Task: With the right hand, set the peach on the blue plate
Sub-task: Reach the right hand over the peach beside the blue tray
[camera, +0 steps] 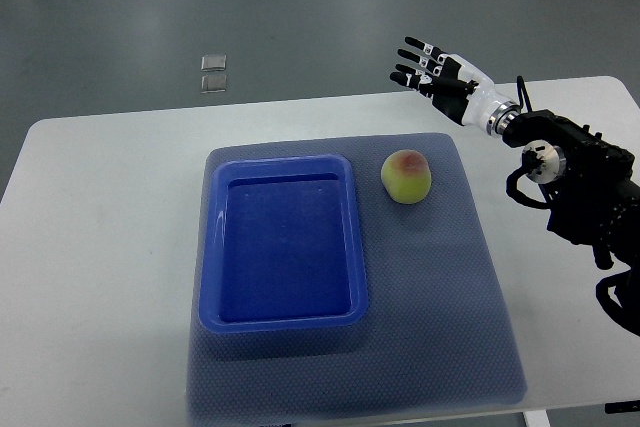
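You see one peach (406, 176) on the mat (470, 287), just right of one blue plate (283, 244) | your right hand (432, 71) raised beyond the table edge, fingers spread, holding nothing

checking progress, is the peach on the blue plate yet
No, the peach lies on the mat beside the blue plate.
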Tool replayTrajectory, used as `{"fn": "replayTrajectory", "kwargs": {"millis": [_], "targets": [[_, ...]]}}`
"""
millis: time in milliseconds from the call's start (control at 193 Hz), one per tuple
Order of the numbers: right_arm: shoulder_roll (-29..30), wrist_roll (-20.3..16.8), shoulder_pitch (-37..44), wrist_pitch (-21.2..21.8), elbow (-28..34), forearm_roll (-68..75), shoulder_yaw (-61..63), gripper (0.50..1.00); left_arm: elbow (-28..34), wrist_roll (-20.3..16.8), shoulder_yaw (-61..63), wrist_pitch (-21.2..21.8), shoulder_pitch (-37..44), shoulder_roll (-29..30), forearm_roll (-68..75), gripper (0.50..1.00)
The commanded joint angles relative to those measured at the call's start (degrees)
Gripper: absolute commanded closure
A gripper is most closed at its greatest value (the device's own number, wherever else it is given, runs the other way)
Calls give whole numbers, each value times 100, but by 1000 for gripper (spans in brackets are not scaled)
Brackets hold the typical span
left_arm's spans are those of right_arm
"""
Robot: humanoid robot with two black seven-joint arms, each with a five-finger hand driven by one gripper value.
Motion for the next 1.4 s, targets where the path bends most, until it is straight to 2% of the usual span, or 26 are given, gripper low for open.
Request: {"fn": "replayTrajectory", "kwargs": {"millis": [0,291,571,841,1033,1188,1271,1396], "targets": [[4,3,-27,0,0,-5,-16,560,-8,0,-10,3,-1,0,-3,500],[4,12,-18,0,9,-137,-139,560,0,0,-1,3,-1,0,-3,500],[4,64,597,0,9,-1358,-1782,560,-35,0,-10,-6,-10,0,-3,500],[4,64,1291,0,53,-2211,-2626,560,-52,0,-10,-50,-18,0,-3,500],[4,91,1414,0,176,-3239,-3496,560,-52,0,-10,-59,-18,0,6,500],[4,609,1405,0,343,-4092,-3892,562,-70,0,-10,-68,-18,0,6,500],[4,636,1405,-2,395,-4171,-3900,562,-70,0,-10,-68,-18,0,6,500],[-83,732,1414,-108,861,-4312,-3953,562,-70,0,-10,-68,-18,0,6,500]]}}
